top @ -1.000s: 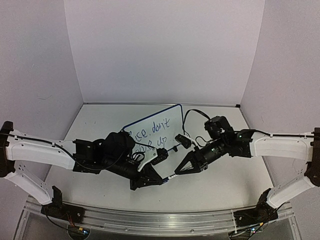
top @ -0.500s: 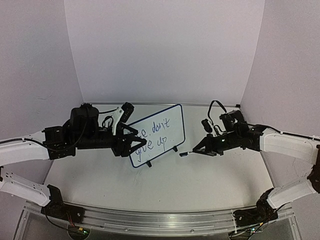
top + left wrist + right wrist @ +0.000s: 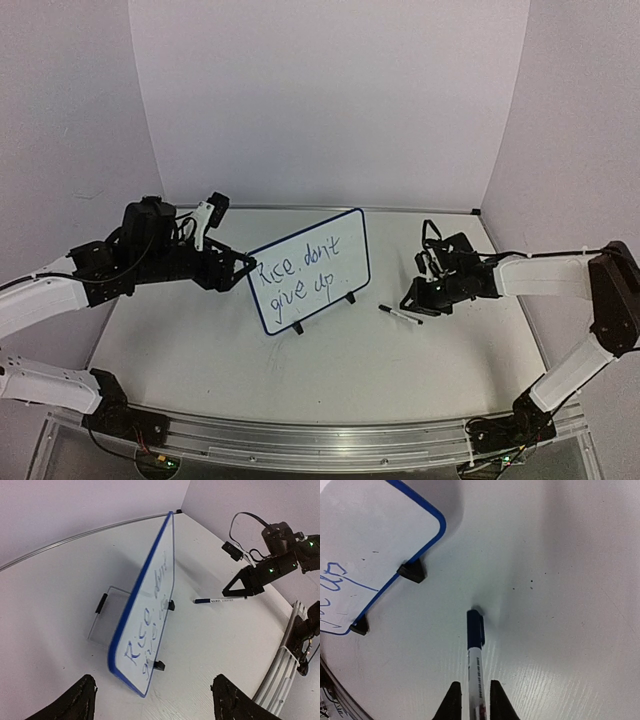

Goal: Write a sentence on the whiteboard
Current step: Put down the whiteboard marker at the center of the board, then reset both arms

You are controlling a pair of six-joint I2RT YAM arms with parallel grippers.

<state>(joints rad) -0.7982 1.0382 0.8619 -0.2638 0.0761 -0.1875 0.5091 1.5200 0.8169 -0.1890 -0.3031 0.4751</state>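
The whiteboard point(image 3: 330, 250) stands upright on two black clip feet point(image 3: 297, 327) in the middle of the table, its blue frame tilted. The sentence point(image 3: 298, 275) on it reads "Rice, don't give up" in two dark lines. My left gripper point(image 3: 245, 270) is open just left of the board and touches nothing. In the left wrist view the whiteboard point(image 3: 162, 575) and the sentence point(image 3: 150, 630) stand ahead of the wide-spread left gripper point(image 3: 152, 700). A capped marker point(image 3: 400, 314) lies on the table right of the board. My right gripper point(image 3: 471, 695) straddles the marker point(image 3: 475, 650) with small gaps on both sides.
White walls close off the table at the back and on both sides. The metal rail point(image 3: 300, 445) with the arm bases runs along the near edge. Bare tabletop point(image 3: 330, 380) lies in front of the board. The whiteboard corner point(image 3: 360, 555) fills the upper left of the right wrist view.
My left gripper let go, opened and drew back left of the board. My right arm swung right, laid the marker on the table and loosened its jaws.
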